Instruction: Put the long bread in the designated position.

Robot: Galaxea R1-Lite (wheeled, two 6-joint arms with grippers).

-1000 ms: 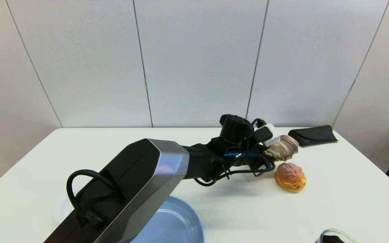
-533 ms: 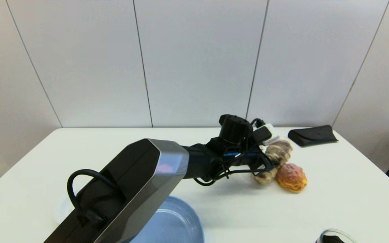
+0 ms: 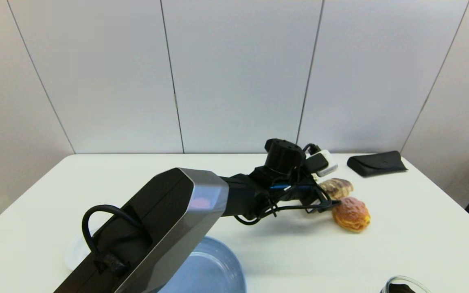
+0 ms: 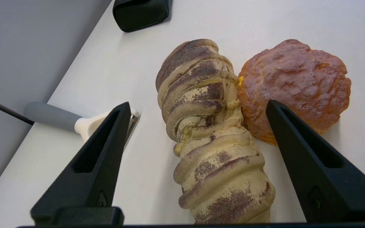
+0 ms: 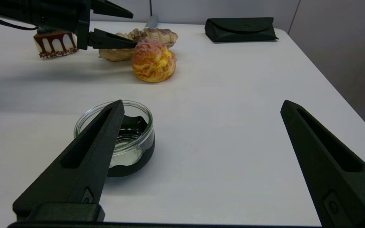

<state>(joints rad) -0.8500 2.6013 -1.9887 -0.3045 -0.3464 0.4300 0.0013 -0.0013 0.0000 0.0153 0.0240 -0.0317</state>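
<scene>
Black left tool (image 4: 198, 107) hovers spread wide over the long bread (image 4: 211, 136), which lies against the bun (image 4: 293, 85).

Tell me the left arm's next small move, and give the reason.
Probably draw the left gripper straight back and up. Its fingers are open, and the long bread lies flat on the table between them, ungripped, touching the bun. A straight retreat should keep the fingers off both. The right gripper is idle by the jar.
</scene>
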